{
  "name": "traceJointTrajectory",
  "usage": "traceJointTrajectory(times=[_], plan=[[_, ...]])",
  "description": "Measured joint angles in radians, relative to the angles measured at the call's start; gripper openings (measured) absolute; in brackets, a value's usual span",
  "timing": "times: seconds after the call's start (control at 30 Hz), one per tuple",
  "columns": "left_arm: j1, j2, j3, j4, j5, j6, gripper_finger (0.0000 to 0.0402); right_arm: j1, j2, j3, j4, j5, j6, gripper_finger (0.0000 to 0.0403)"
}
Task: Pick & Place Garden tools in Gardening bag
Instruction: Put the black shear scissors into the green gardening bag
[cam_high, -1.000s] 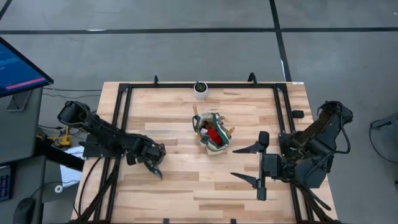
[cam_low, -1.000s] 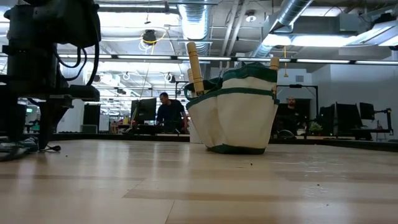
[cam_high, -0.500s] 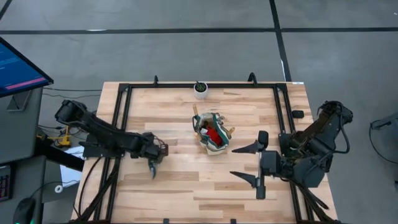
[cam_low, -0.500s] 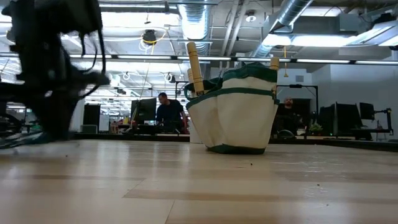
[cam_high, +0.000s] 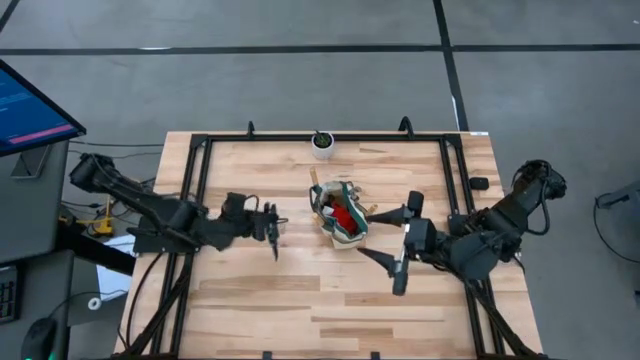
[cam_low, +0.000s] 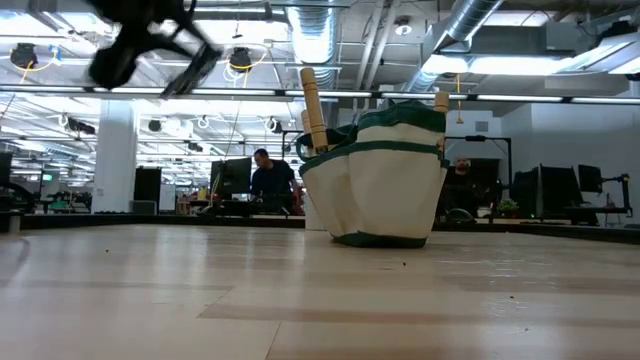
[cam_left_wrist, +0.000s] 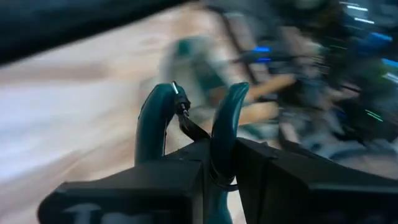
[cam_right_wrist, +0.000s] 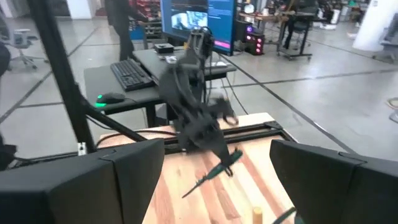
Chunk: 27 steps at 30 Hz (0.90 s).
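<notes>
Fingers of left gripper (cam_high: 275, 240) closed on a teal-handled tool, beside gardening bag (cam_high: 341, 212); right gripper's (cam_high: 393, 247) spread.

Bright, even overhead light leaves the table (cam_high: 300, 300) almost shadowless from above, ceiling lamps (cam_low: 240, 58) glare in the low view, the left wrist view is smeared with motion blur, and the left arm (cam_right_wrist: 196, 118) blurs in the right wrist view.
</notes>
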Motion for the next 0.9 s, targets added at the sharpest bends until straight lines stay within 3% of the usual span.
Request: traceJointTrajectory(times=[0.17,0.33,0.63,0.9], plan=[[0.0,-0.045,0.001,0.375,0.095,0.447,0.0028,-0.081,0.001,0.0,0.018,-0.129,0.035,0.0285],[0.0,-0.05,0.002,0.674,0.295,0.717,0.0028,-0.182,0.001,0.0,0.055,-0.298,0.027,0.0285],[0.001,-0.048,0.002,0.958,0.619,0.864,0.0031,-0.368,0.055,0.0,0.199,-0.584,0.019,0.0285],[0.001,-0.048,0.002,1.005,0.663,0.909,0.0032,-0.472,0.159,-0.003,0.431,-0.8,0.02,0.0285]])
